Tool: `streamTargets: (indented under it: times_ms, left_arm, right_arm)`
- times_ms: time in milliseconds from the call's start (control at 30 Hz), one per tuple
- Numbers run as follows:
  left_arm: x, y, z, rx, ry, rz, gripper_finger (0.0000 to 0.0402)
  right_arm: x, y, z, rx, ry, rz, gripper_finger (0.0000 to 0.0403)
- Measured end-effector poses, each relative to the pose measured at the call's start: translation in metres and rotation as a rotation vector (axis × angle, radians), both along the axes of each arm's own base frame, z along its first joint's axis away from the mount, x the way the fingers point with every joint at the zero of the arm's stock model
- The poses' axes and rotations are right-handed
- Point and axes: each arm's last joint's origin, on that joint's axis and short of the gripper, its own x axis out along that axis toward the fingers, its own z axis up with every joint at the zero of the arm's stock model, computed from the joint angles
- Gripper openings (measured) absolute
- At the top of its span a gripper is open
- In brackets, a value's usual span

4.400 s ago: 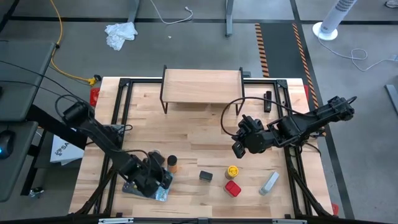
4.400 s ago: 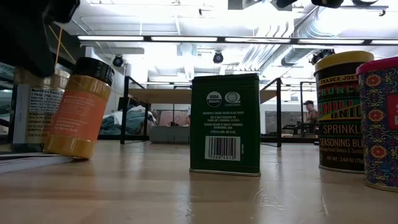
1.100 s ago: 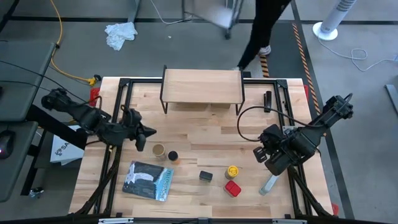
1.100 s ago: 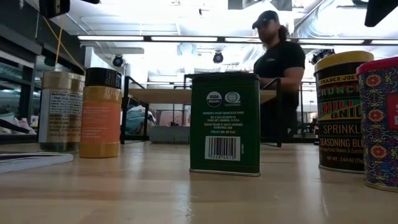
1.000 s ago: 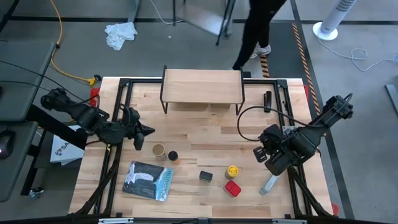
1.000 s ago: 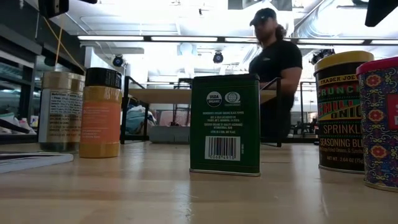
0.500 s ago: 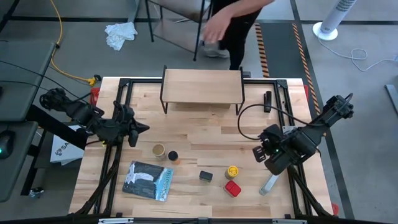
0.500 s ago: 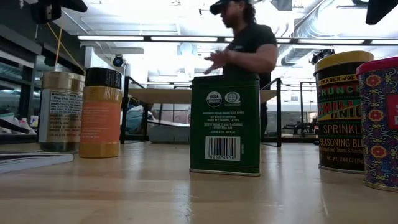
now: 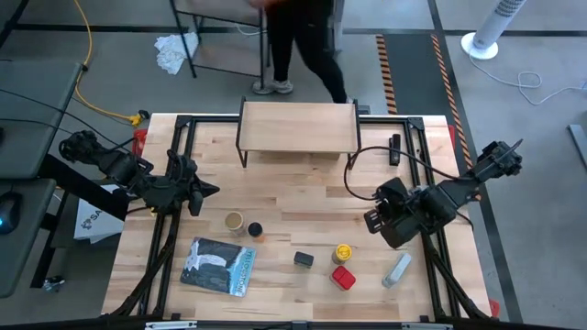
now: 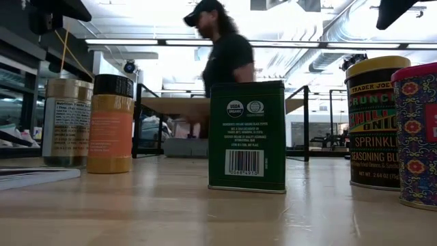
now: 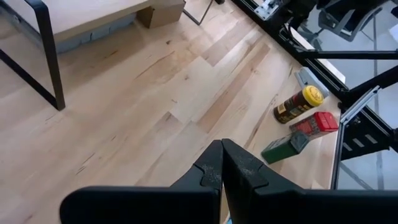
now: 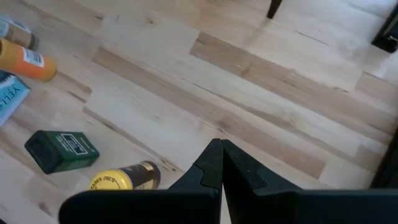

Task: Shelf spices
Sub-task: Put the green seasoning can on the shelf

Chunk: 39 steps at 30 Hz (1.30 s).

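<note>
The left gripper (image 9: 211, 190) hangs over the table's left side with its fingers (image 11: 214, 171) pressed together on nothing. The right gripper (image 9: 374, 220) hangs over the right side, fingers (image 12: 216, 165) likewise closed and empty. All five spices stand on the table (image 9: 303, 197) toward its front edge: the tan cylinder (image 9: 235, 223) and amber jar (image 9: 256, 231) just beside each other, near the left fingers; the black tin (image 9: 304, 260), yellow jar (image 9: 342, 252) and red tin (image 9: 343, 278) in front of the right fingers, apart from them. The shelf (image 9: 298, 126) stands at the back edge, its top bare.
</note>
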Motion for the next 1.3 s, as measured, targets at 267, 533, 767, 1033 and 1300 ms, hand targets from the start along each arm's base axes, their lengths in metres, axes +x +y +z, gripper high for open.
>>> streamTargets:
  times_ms: [267,533,767,1033,1300]
  left_arm:
    - [-0.001,0.000,0.000,-0.002,0.001,-0.015,0.0000]
    - [0.003,-0.002,0.003,0.073,-0.011,-0.091,0.0000]
    - [0.006,-0.004,0.005,0.045,-0.025,-0.137,0.0000]
    - [0.008,-0.004,0.007,0.039,-0.045,-0.129,0.0000]
    - [0.008,-0.005,0.008,0.030,-0.063,-0.127,0.0000]
  right_arm:
    - [0.013,-0.011,0.001,-0.004,-0.014,0.043,0.0000]
    - [0.030,-0.022,0.003,0.002,-0.057,0.129,0.0000]
    - [0.043,-0.040,0.005,0.024,-0.072,0.184,0.0000]
    - [0.048,-0.052,0.006,-0.006,-0.070,0.203,0.0000]
    - [0.051,-0.062,0.006,-0.037,-0.052,0.226,0.0000]
